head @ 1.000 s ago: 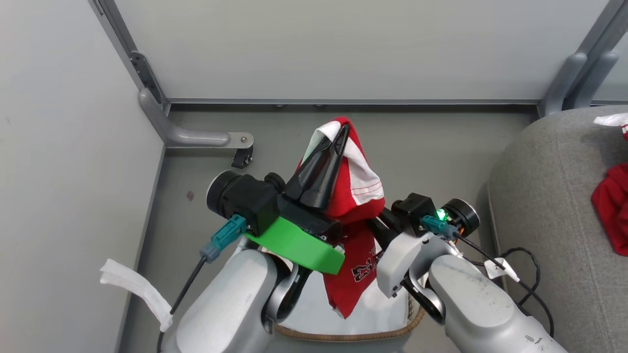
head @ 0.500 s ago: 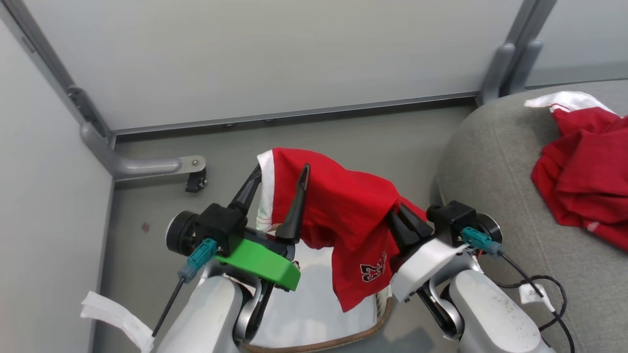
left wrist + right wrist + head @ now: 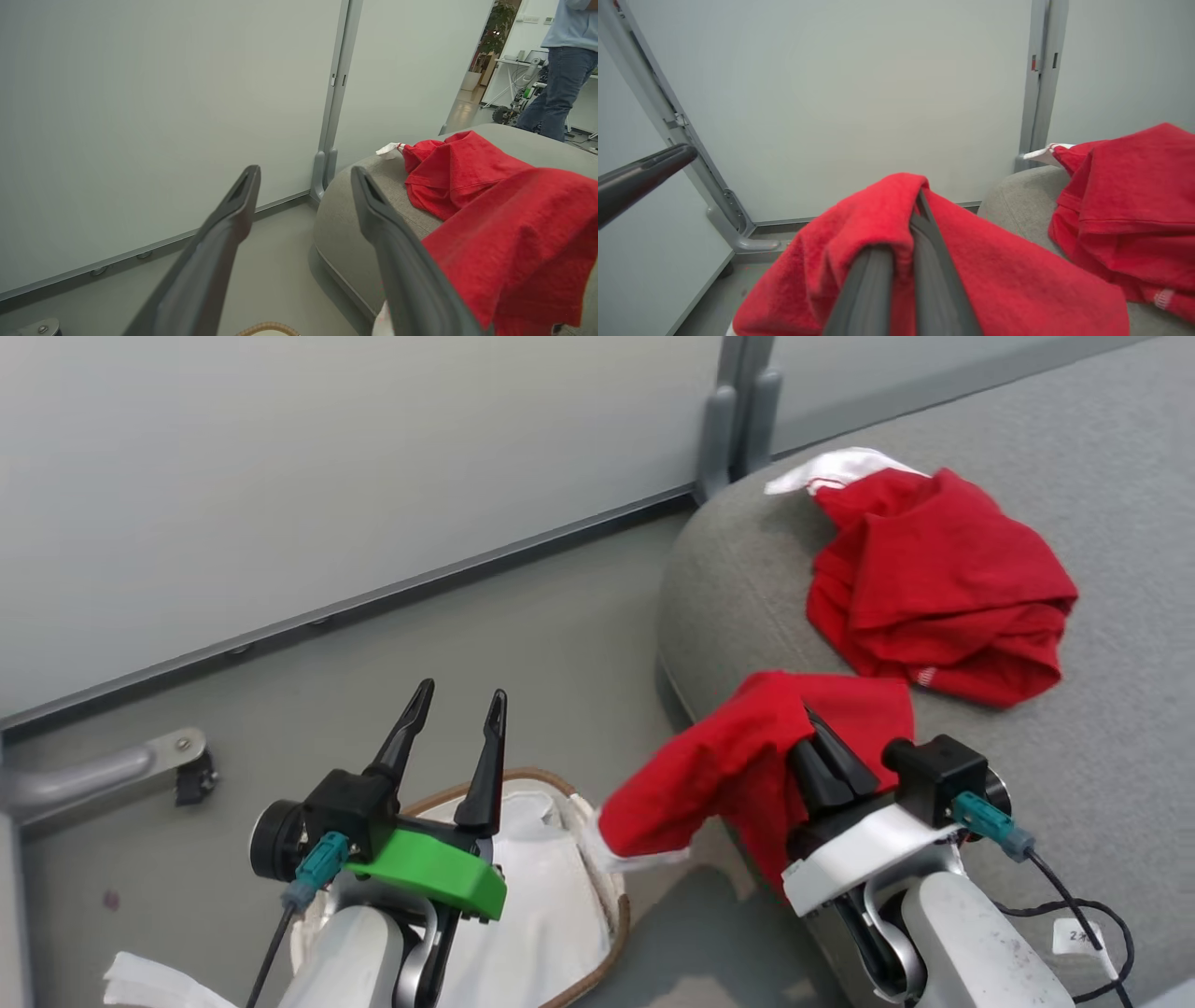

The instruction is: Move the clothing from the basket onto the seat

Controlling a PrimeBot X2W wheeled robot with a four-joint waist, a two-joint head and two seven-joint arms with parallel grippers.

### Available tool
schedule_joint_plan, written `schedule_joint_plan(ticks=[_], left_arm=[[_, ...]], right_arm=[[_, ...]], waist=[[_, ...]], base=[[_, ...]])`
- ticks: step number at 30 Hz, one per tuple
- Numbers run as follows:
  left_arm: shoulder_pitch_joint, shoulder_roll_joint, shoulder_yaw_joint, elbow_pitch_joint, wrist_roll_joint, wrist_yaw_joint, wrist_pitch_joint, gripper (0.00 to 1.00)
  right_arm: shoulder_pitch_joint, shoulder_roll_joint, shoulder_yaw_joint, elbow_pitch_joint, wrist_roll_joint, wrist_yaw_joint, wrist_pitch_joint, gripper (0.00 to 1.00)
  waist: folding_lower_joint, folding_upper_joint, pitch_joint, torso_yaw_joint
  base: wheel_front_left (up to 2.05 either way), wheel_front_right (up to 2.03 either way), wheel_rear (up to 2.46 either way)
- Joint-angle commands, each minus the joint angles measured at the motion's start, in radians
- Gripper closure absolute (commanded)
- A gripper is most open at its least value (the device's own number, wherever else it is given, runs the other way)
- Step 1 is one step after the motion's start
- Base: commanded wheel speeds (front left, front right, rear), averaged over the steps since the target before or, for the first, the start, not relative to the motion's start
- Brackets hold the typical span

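You see the grey seat [image 3: 747,569] bearing one red garment [image 3: 934,579]. The basket [image 3: 527,772] is under your left hand [image 3: 462,693], fingers apart and empty. Your right hand [image 3: 808,719] is clamped on the second garment [image 3: 728,765] at the seat's edge.

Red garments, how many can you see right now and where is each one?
2. One red garment lies crumpled on the grey sofa; the second garment hangs from the shut right pincer at the sofa's edge. Part of the basket is hidden behind the left arm.
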Motion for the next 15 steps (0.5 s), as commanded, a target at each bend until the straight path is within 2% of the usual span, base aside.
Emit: schedule_joint_plan(ticks=[1, 6, 15], left_arm=[[0.02, 0.003, 0.011, 0.001, 0.012, -0.005, 0.001, 0.0], [0.037, 0.0, 0.04, -0.003, 0.027, -0.01, 0.001, 0.0], [-0.007, -0.001, -0.016, 0.018, 0.008, -0.017, 0.001, 0.0]], right_arm=[[0.021, -0.003, -0.011, -0.018, 0.008, -0.001, -0.002, 1.0], [0.043, -0.003, -0.049, -0.062, 0.007, -0.001, -0.002, 1.0], [0.057, -0.001, -0.17, -0.158, -0.043, -0.001, -0.002, 1.0]], waist=[[0.0, -0.0001, 0.01, -0.157], [0.0, -0.0001, 0.018, -0.254], [0.0, -0.0001, 0.068, -0.277]], base=[[0.0, 0.0, 0.0], [0.0, 0.0, 0.0], [0.0, 0.0, 0.0]])
